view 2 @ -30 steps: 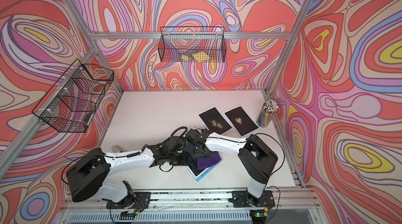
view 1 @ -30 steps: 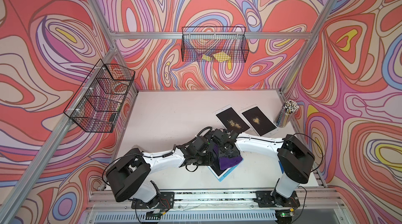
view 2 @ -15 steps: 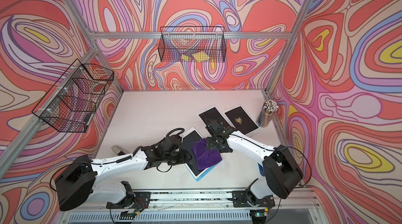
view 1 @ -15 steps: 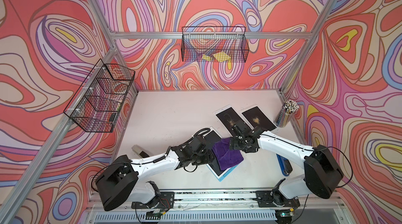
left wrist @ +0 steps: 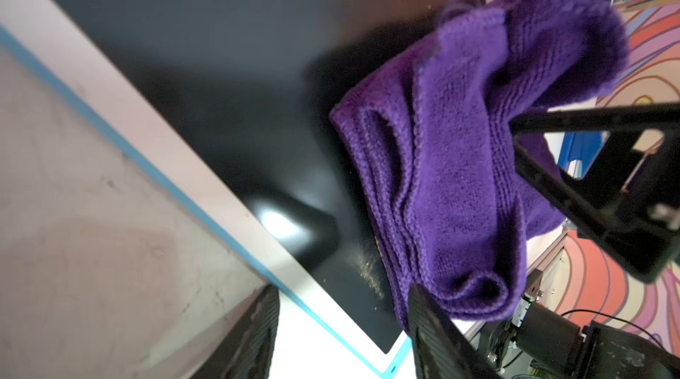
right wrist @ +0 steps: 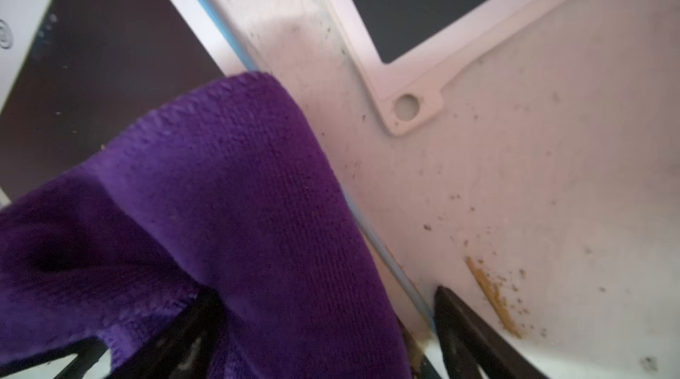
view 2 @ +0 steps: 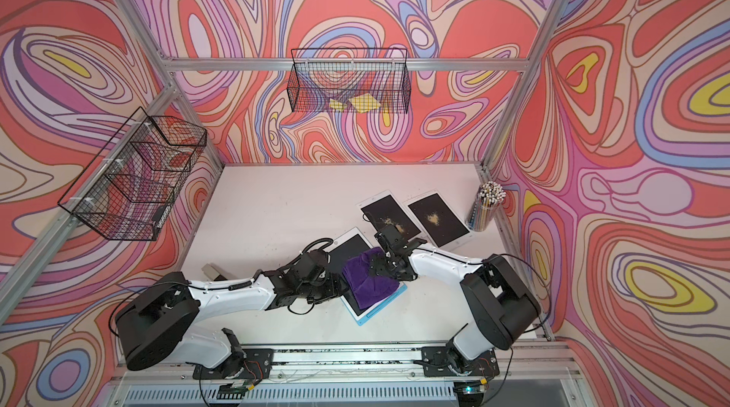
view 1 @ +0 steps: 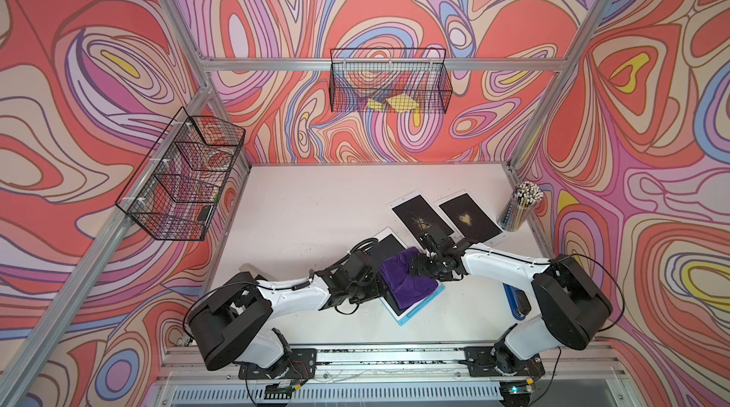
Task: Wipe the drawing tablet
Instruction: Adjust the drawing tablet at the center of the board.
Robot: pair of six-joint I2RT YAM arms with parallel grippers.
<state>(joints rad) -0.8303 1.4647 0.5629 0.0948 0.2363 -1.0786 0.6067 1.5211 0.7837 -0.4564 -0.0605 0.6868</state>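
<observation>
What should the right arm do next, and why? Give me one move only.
Probably close the right pincer on the cloth. Its jaws stand open astride a fold of the cloth, and crumbs lie on the tablet beside it, so it likely needs a grip before sweeping.

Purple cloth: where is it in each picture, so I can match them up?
Top view: the purple cloth sits low, just right of the middle, on the blue-edged tablet.
Top view: purple cloth low, in the middle.
Left wrist: purple cloth bunched up on the dark screen.
Right wrist: purple cloth close up, draped over the tablet's blue edge.
Shared landmark: the blue-edged tablet under it.
</observation>
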